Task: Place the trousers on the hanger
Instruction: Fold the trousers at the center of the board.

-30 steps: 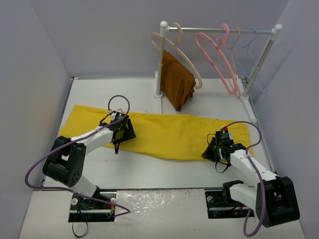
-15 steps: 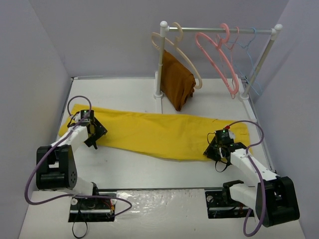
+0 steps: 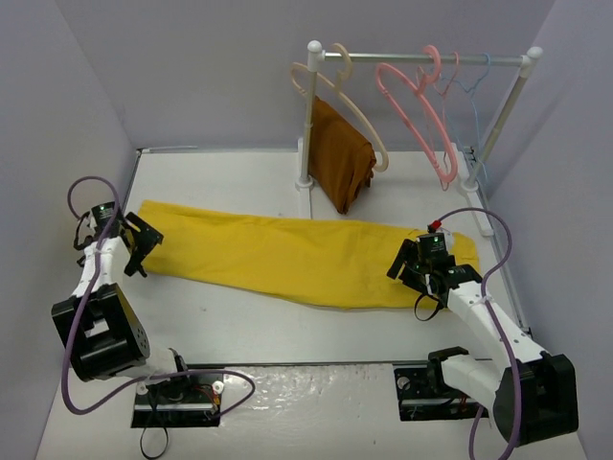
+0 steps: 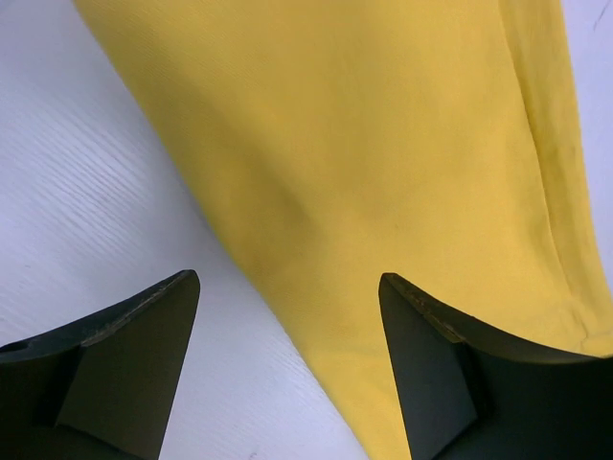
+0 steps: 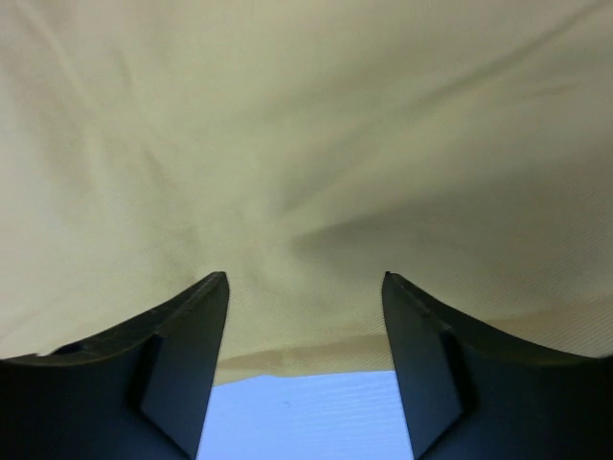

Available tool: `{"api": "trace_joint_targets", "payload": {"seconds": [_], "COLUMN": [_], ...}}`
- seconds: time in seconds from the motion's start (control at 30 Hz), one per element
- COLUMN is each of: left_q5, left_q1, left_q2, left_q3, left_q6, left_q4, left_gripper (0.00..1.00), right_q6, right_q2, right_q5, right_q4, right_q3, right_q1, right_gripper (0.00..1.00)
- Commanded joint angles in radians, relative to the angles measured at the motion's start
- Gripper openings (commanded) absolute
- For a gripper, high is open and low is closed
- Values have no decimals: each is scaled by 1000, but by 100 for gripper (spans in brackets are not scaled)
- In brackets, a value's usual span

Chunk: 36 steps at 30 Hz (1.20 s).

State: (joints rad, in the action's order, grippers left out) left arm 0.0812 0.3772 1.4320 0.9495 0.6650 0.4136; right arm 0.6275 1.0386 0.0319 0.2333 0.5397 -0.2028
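The yellow trousers [image 3: 297,254] lie flat across the table, stretched from left to right. My left gripper [image 3: 142,249] stands open at their left end. In the left wrist view the trousers [image 4: 383,144] run their edge between the fingers of that gripper [image 4: 287,287], with nothing gripped. My right gripper [image 3: 407,278] stands open over the near edge at the right end. In its wrist view the trousers [image 5: 306,144] fill the frame beyond the open gripper [image 5: 305,278]. The pink hanger [image 3: 417,105] hangs on the rail beside another like it.
The rail [image 3: 421,57] stands on two white posts at the back right. A beige hanger [image 3: 369,129] on it carries a rust-brown cloth [image 3: 340,158]. A light blue hanger [image 3: 479,115] hangs at the rail's right end. Grey walls enclose the table.
My left arm has swung left from the middle of the trousers to their left end. My right gripper has opened and let go of the cloth.
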Motion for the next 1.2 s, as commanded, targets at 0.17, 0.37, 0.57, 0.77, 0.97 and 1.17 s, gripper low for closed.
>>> {"api": "trace_joint_targets", "payload": {"seconds": [0.17, 0.37, 0.57, 0.77, 0.97, 1.17], "left_q5": [-17, -64, -23, -28, -72, -62], "left_q1": [136, 137, 89, -28, -287, -552], "left_q2": [84, 155, 87, -138, -272, -279], "left_q3": [65, 139, 94, 13, 15, 21], "left_q6": [-22, -11, 22, -9, -129, -256], "left_q4": [-58, -57, -53, -11, 32, 28], "left_gripper": [78, 79, 78, 78, 78, 78], "right_q6": [-185, -201, -150, -110, -111, -56], "right_q2": [-3, 15, 57, 154, 141, 113], "right_q5": [116, 157, 32, -109, -261, -362], "right_q4": [-38, -69, -57, -19, 90, 201], "right_q3": [110, 94, 119, 188, 225, 280], "right_q1": [-12, -14, -13, 3, 206, 371], "right_gripper": [74, 74, 74, 73, 79, 100]}}
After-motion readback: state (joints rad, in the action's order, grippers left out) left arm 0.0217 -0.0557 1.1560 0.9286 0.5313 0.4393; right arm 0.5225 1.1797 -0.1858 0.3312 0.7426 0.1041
